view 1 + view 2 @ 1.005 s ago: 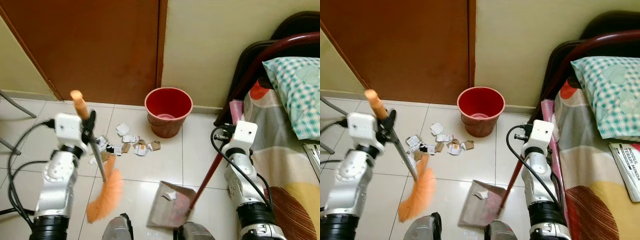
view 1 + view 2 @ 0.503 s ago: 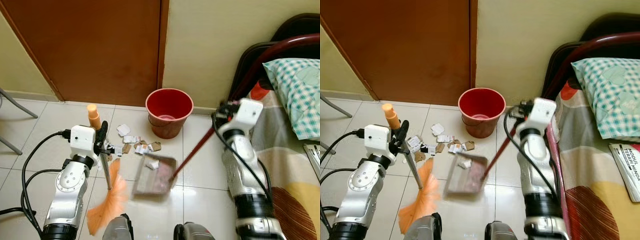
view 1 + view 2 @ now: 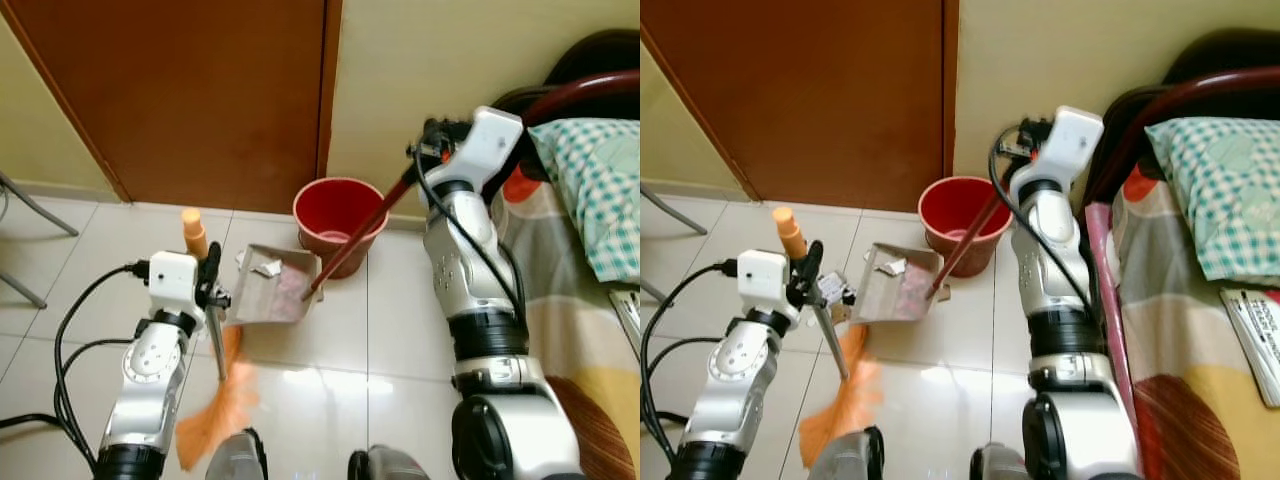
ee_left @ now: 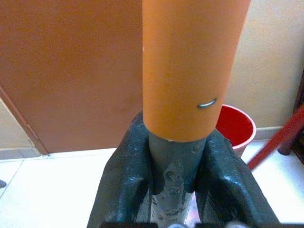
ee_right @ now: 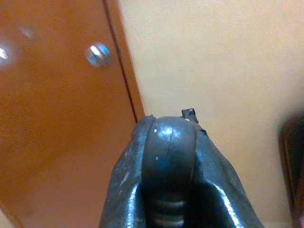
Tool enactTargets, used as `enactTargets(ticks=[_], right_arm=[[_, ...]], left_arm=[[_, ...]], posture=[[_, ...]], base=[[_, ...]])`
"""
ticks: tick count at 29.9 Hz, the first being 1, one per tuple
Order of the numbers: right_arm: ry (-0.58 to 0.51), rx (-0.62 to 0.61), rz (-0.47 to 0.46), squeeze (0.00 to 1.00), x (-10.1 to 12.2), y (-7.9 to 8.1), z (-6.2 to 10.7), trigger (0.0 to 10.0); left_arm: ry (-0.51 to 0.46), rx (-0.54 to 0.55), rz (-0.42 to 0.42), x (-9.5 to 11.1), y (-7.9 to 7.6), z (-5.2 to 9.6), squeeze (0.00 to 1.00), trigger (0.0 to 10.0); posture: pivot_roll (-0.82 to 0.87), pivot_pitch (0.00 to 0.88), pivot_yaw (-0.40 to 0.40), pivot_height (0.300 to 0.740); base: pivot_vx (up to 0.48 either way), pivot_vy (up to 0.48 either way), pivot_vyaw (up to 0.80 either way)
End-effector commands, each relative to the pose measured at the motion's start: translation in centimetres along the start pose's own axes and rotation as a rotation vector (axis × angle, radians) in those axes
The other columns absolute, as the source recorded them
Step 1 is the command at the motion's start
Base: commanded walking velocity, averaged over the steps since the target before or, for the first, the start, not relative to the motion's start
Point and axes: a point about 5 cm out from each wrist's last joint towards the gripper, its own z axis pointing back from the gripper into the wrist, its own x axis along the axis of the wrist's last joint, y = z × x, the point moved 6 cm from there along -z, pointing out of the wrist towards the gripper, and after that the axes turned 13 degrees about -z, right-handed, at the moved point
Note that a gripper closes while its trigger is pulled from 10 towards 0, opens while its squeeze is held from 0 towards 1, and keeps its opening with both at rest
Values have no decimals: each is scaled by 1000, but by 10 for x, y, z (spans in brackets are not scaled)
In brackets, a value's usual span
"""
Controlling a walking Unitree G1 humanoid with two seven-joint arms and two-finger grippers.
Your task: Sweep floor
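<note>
Gripping the red long-handled dustpan [image 3: 275, 296] by its handle top, the right gripper [image 3: 425, 150] holds the pan raised beside the red plastic bucket [image 3: 340, 212], paper scraps inside. The left gripper [image 4: 173, 187], fingers [image 4: 124, 190] clamped on the orange-handled broom [image 3: 218, 400], keeps its bristles near the tiled floor [image 3: 330, 380].

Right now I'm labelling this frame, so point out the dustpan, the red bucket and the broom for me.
dustpan [image 3: 275, 297]: left eye view, on its grey tray.
red bucket [image 3: 318, 207]: left eye view, on its inner wall.
broom [image 3: 222, 410]: left eye view, on its orange bristles.
</note>
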Motion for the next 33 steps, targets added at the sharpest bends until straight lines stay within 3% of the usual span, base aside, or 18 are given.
enactTargets(ticks=[1,3,9,17,18,19,20,22,23,25,29,33], right_arm=[[-105,80,40,0,28,20,-8,10000],[-166,155,86,0,48,39,-17,10000],[-271,228,162,0,75,60,-25,10000],[-351,283,246,0,89,77,-25,10000],[-380,298,301,0,91,81,-23,10000],[-380,298,301,0,91,81,-23,10000],[-421,332,384,0,92,89,-19,10000],[-442,357,433,0,91,94,-17,10000],[-475,392,502,0,88,102,-12,10000],[-486,409,530,0,84,106,-9,10000],[-545,499,675,0,63,124,9,10000],[-544,540,677,0,51,131,18,10000]], left_arm=[[37,-19,28,-10,-9,2,0,10000],[33,-20,34,-9,-11,1,0,10000],[31,-20,43,-8,-15,2,0,10000],[28,-25,44,-7,-16,1,0,10000],[27,-25,44,-7,-16,0,0,10000],[27,-25,44,-7,-16,0,0,10000],[25,-26,45,-6,-17,-1,0,10000],[25,-27,46,-6,-18,-1,0,10000],[24,-28,47,-6,-19,-2,0,10000],[24,-30,48,-6,-20,-2,0,10000],[20,-37,52,-4,-24,-3,0,10000],[18,-38,53,-3,-24,-2,0,10000]], posture=[[-3,101,-25,740],[-3,101,-29,740],[-1,100,-31,740],[3,102,-28,740],[3,102,-28,740],[3,102,-28,740],[3,102,-28,740],[3,102,-28,740],[3,102,-28,740],[3,102,-28,740],[3,102,-28,740],[10,107,-28,740]], base=[[0,0,0],[0,0,0],[0,0,0],[0,0,0],[0,0,0],[0,0,0],[0,0,0],[0,0,0],[0,0,0],[0,0,0],[0,0,0],[0,0,0]])
